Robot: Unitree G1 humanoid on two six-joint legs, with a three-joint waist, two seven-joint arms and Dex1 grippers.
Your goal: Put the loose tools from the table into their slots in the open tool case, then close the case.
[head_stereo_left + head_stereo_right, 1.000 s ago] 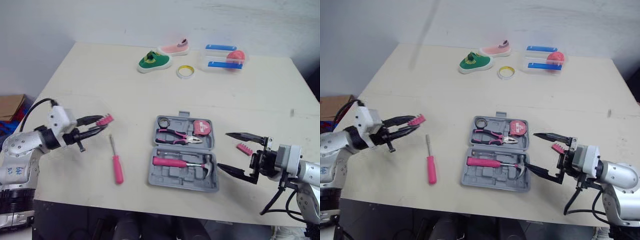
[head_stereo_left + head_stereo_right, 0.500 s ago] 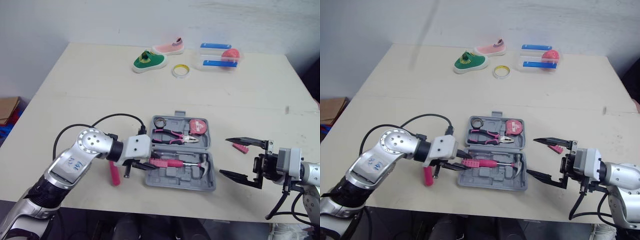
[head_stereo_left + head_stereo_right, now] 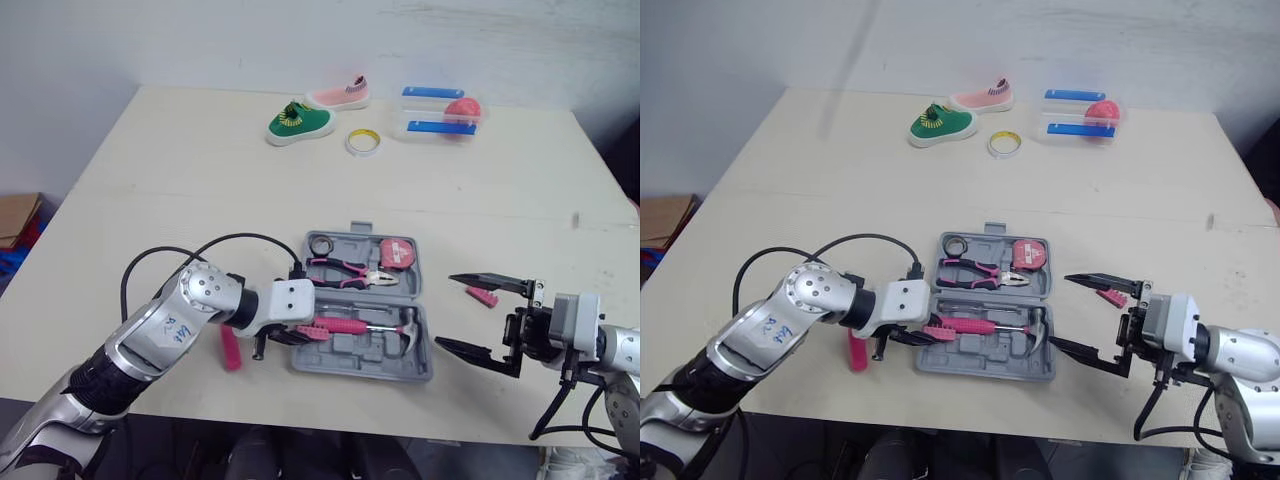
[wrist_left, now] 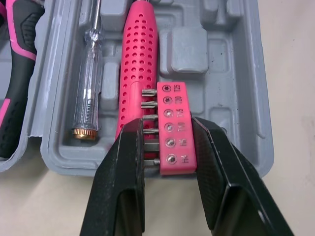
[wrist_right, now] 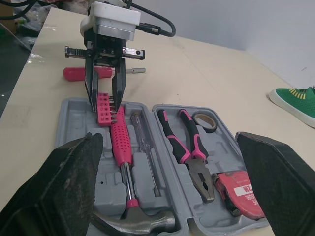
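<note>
**A:** The jaws, what do they hold?

**B:** The left jaws pinch a pink plastic bit strip (image 4: 170, 128) over the left end of the grey moulded case (image 4: 231, 88), by the hammer's dimpled handle (image 4: 138, 73). The right jaws gape wide and empty to the right of the case.

**A:** Which step?

**B:** Probably slotting the strip. Next it needs lowering into a matching recess. A screwdriver (image 3: 231, 350) waits on the counter (image 3: 200, 200).

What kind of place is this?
Probably a robot test lab, not a workshop: a plain table by a bare wall holds unrelated props, an open tool case, a green shoe and a tape roll.
</note>
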